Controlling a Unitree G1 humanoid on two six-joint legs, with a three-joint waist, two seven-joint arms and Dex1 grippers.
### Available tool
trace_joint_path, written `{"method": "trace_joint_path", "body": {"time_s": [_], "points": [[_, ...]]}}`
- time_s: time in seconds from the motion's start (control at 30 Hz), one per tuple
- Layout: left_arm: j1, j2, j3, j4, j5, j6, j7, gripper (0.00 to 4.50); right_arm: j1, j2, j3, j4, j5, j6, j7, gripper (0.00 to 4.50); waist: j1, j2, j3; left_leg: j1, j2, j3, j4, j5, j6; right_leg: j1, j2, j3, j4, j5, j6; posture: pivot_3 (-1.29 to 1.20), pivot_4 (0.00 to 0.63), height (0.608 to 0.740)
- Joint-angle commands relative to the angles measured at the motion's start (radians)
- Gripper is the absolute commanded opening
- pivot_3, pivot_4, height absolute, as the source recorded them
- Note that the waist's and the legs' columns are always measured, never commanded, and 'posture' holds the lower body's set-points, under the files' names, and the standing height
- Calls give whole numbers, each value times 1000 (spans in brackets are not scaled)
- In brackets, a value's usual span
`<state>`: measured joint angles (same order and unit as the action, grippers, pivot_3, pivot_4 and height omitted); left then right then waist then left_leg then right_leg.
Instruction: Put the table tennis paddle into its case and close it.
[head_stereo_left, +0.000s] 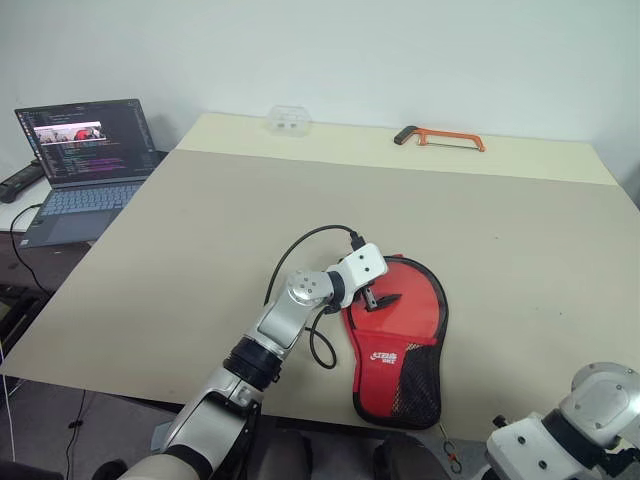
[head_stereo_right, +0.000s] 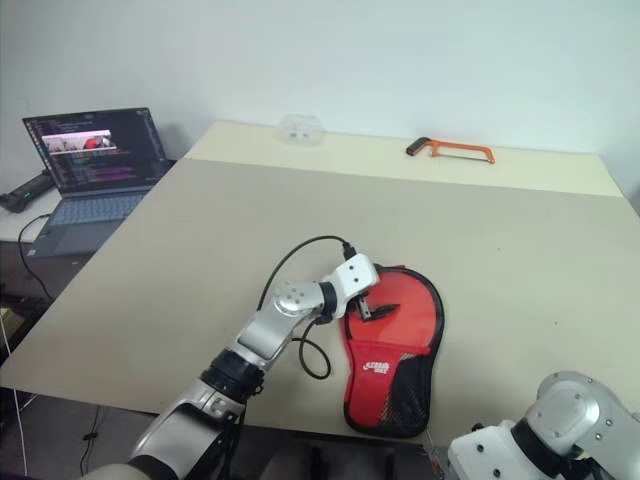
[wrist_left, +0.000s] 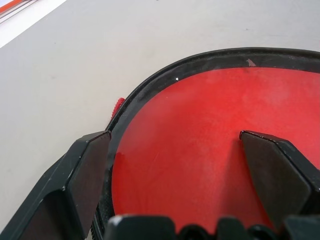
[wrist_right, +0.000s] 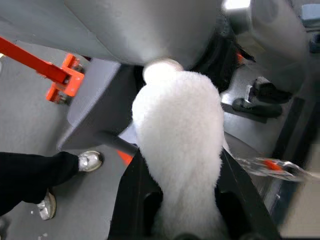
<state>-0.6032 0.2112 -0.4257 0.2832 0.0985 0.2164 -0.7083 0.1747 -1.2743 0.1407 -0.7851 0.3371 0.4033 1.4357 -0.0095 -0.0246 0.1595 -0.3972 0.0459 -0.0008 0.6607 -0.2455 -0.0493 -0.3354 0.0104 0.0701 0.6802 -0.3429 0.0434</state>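
Left claw (head_stereo_left: 383, 300) spread wide over red case (head_stereo_left: 400, 345), paddle apparently inside; zip already pulled shut.

Open laptop (head_stereo_left: 85, 160) sitting off the upper left, screen lit. Orange-framed hacksaw (head_stereo_left: 445, 138) lies at the table's (head_stereo_left: 200, 250) far edge, clear plastic container (head_stereo_left: 289, 120) top centre.

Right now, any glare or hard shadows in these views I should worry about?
Left eye view: soft, even light, no hard shadows on the table around the case. Left wrist view: pale sheen across the red surface under the open left gripper. Right wrist view: the white fluffy mass reads very bright.
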Motion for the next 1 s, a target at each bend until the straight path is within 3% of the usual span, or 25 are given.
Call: {"method": "trace_joint_path", "body": {"time_s": [0.03,0.33,0.37,0.5,0.7,0.83,1.0], "points": [[31,21,-41,70,55,50,-6,4500,-100,24,-35,85,49,18,7,517,-1,0,0,0,0,0,0,0,0,0,0,0,0,0,0,0,150,740],[32,30,-14,65,51,47,11,4500,-287,105,40,305,-36,-17,-21,516,0,0,0,0,0,0,0,0,0,0,0,1,0,2,-4,0,150,740],[34,34,-11,63,51,47,12,4500,-290,104,44,318,-35,-18,-8,1227,0,0,0,0,0,0,0,0,0,0,0,1,0,2,-4,0,150,740],[40,48,2,52,48,49,13,4500,-309,108,52,398,-58,-56,16,2309,-6,0,0,0,0,0,0,0,0,-1,0,1,0,2,-4,0,150,740],[59,68,58,-37,-38,79,-62,4500,-360,91,0,511,-26,-83,54,4391,-24,1,0,0,1,0,-1,0,0,-1,0,1,0,2,-4,0,150,740],[91,109,139,-215,-213,156,-205,4500,-412,75,-66,570,32,-64,92,4455,-24,5,5,-1,1,1,-1,0,0,-3,0,1,0,2,-4,0,150,740],[78,294,252,-473,-426,254,-410,4500,-487,101,-126,656,50,-80,64,4455,-20,3,21,-5,2,0,-1,0,0,-7,0,0,1,2,-4,0,150,740]]}}
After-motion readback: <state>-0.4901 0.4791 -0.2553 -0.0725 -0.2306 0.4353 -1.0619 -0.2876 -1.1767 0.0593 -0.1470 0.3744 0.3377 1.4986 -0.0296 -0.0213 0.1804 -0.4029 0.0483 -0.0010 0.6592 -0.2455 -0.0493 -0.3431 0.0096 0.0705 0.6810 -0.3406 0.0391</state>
